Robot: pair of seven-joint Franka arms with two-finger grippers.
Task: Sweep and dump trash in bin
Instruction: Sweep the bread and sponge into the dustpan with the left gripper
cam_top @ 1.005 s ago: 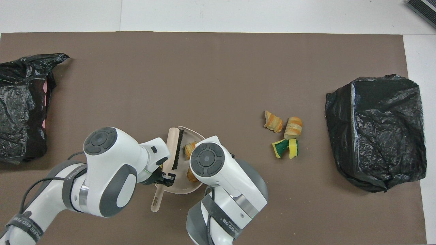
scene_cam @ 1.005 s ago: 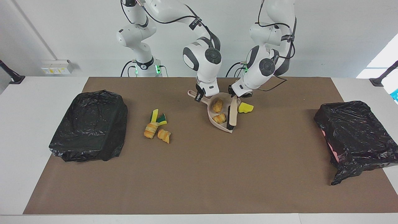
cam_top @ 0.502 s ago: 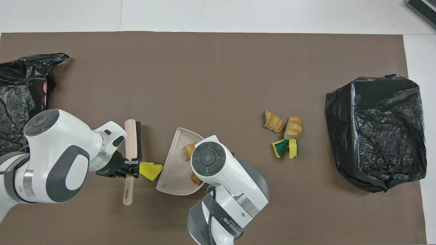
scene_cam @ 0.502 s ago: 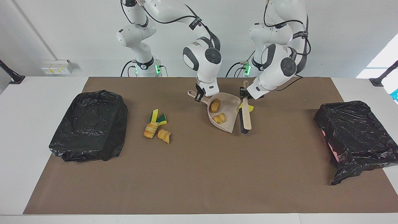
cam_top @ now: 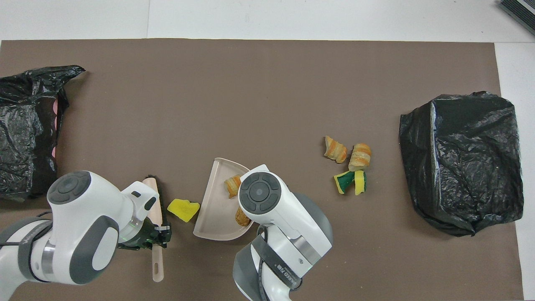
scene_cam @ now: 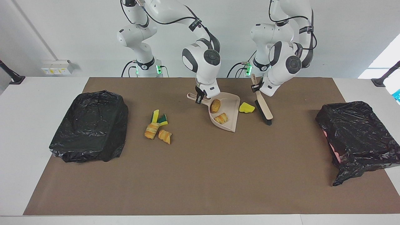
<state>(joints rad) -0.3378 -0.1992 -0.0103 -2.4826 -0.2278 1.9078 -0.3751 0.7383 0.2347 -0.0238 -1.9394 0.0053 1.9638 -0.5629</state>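
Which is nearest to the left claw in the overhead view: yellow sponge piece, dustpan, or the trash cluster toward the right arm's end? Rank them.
From the left claw, shut on the brush:
1. Yellow sponge piece, beside the brush.
2. Dustpan, next along, held by the right arm.
3. Trash cluster, toward the right arm's end.

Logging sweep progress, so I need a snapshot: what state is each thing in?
left gripper: shut on brush handle
brush: tilted, bristles beside the sponge piece
right gripper: shut on dustpan handle
dustpan: holds two bread pieces
yellow sponge piece: outside the pan
trash pile: unswept
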